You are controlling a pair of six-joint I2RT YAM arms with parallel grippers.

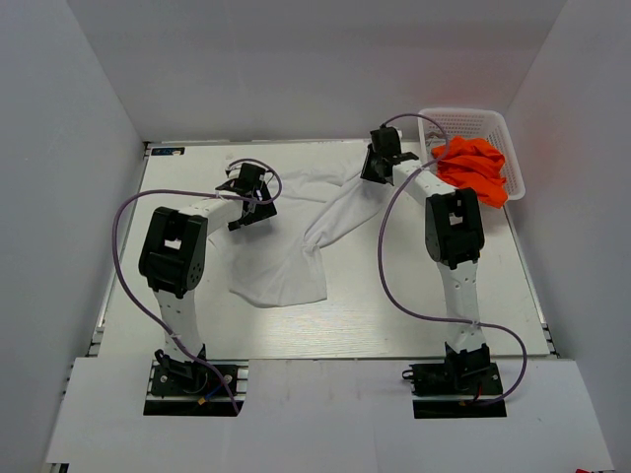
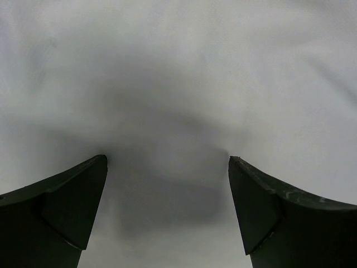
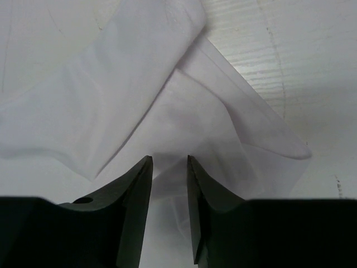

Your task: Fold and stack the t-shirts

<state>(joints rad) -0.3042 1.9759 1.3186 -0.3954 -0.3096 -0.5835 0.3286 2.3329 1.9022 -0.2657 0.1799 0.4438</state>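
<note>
A white t-shirt [image 1: 296,232] lies crumpled and spread across the middle of the table. My left gripper [image 1: 248,193] hovers low over its left part. In the left wrist view its jaws stand wide open and empty over plain white cloth [image 2: 178,84]. My right gripper [image 1: 379,161] is at the shirt's far right corner. In the right wrist view [image 3: 169,159] its jaws stand a narrow gap apart, with a raised fold of the white shirt [image 3: 167,111] between the fingertips. An orange t-shirt [image 1: 476,169] lies bunched in the white basket [image 1: 463,118].
The white basket stands at the far right corner, close beside the right arm. Grey walls enclose the table on three sides. Bare tabletop [image 1: 394,315] shows in front of the shirt and in the right wrist view [image 3: 290,50].
</note>
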